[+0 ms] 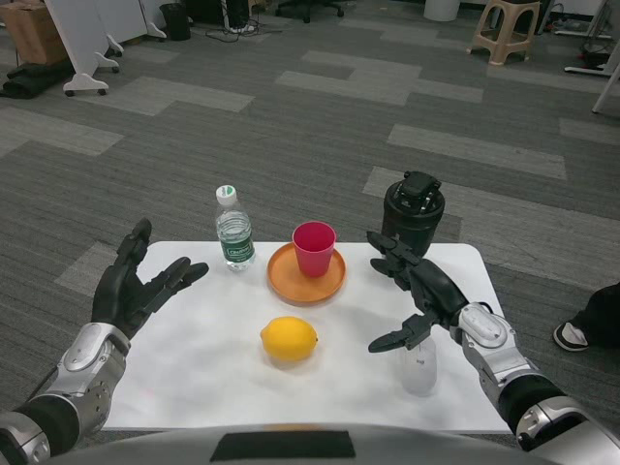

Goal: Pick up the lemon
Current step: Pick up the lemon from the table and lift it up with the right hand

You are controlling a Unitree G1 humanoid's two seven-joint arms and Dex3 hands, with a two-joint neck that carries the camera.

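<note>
A yellow lemon (pixel 289 340) lies on the white table (pixel 213 387) near its front middle. To its right, about a hand's width away, my right hand (pixel 418 292) hovers open with fingers spread, palm turned toward the lemon. At the table's left edge my left hand (pixel 134 287) is raised and open, holding nothing.
Behind the lemon an orange plate (pixel 287 280) carries a pink cup (pixel 315 248). A clear water bottle (pixel 233 232) stands at back left, a black jar (pixel 414 210) at back right. A clear plastic cup (pixel 419 363) sits under my right wrist. A person's shoe (pixel 572 334) shows far right.
</note>
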